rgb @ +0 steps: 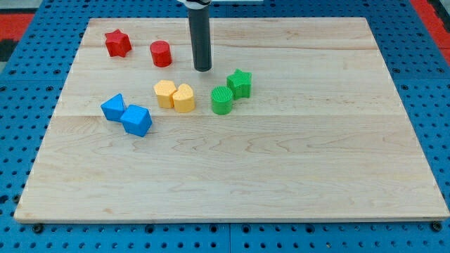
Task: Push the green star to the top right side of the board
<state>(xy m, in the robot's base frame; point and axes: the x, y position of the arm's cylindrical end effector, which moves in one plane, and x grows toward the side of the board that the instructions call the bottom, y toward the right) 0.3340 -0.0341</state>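
The green star (240,83) sits a little above the board's middle, touching a green cylinder (222,100) at its lower left. My tip (202,69) rests on the board up and to the left of the star, a short gap away, not touching any block.
Two yellow blocks (165,93) (184,98) lie side by side left of the green cylinder. A red cylinder (161,53) and a red star (117,43) sit at the upper left. Two blue blocks (113,108) (136,119) lie at the left. The wooden board (281,176) rests on a blue pegboard.
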